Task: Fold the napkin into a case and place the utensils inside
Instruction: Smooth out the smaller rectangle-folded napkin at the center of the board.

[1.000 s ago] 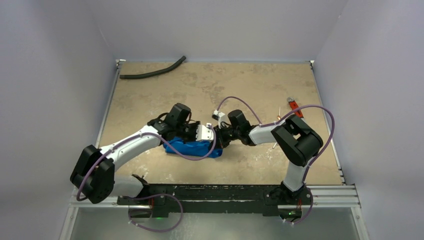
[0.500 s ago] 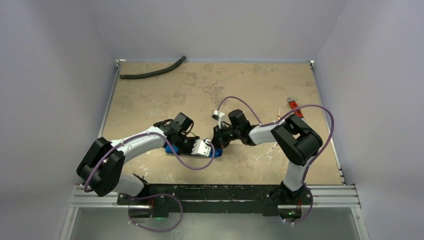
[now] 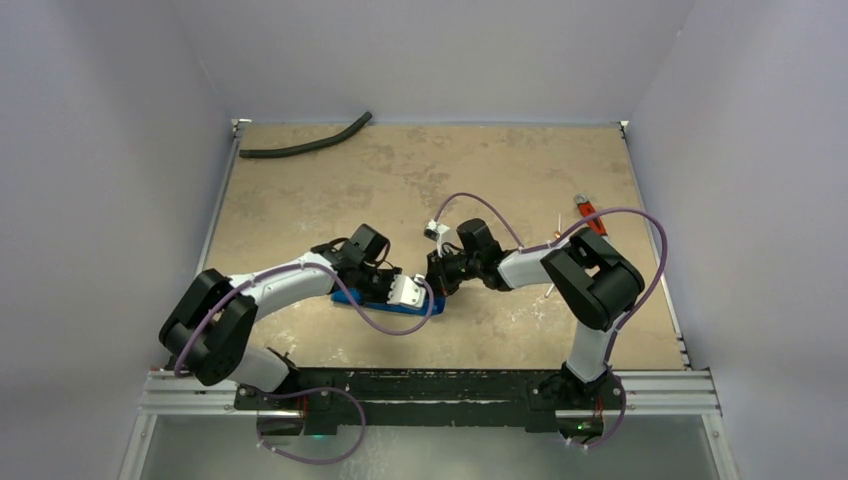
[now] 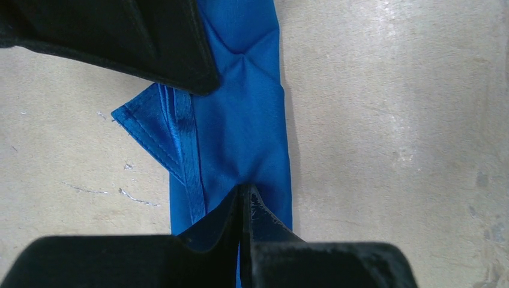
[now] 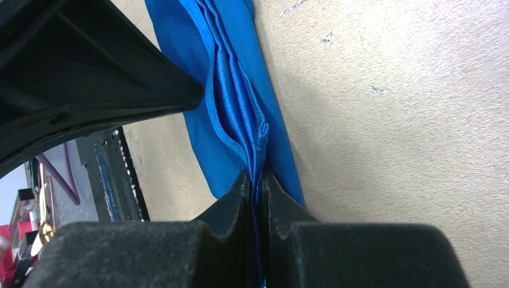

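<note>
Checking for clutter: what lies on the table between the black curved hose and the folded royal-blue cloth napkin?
Only bare tan tabletop between black hose and blue napkin, in the top view.

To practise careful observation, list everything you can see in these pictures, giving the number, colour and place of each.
napkin: one, bright blue, folded into a narrow strip, near middle of the table
hose: one, black, curved, far left corner
wrench: one, red-handled, near the right edge
sliver: one, pale and thin, beside the right arm; too small to name
table: one, mottled tan
cables: two, purple, looped along the arms
left gripper: one, black, shut on the napkin
right gripper: one, black, shut on the napkin's layered edge
</note>
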Controlling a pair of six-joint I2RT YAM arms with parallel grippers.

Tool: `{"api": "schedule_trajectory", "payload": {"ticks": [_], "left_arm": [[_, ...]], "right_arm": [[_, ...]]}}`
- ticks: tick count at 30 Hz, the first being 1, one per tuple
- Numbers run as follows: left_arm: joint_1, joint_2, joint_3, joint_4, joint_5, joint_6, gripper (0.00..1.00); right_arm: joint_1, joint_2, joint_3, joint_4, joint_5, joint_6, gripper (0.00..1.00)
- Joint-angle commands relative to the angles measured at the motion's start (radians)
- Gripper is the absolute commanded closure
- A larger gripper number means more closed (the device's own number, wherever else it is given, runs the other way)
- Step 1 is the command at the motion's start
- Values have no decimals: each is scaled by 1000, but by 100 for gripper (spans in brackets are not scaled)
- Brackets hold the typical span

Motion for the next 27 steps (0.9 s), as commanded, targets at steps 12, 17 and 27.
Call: {"api": "schedule_trajectory", "payload": {"ticks": [12,17,27], "left_arm": [[0,42,-88,89,-44,-21,100],[-1,29,-97,79,-29,-43,100],[-1,-3,-95,110,-15,-103,100]], "right_arm": [[-9,-98,44,-278,79,-63,59],[-27,-192,106,-401,183,-103,5],[-44,-271,99,-291,163,11,1]]}}
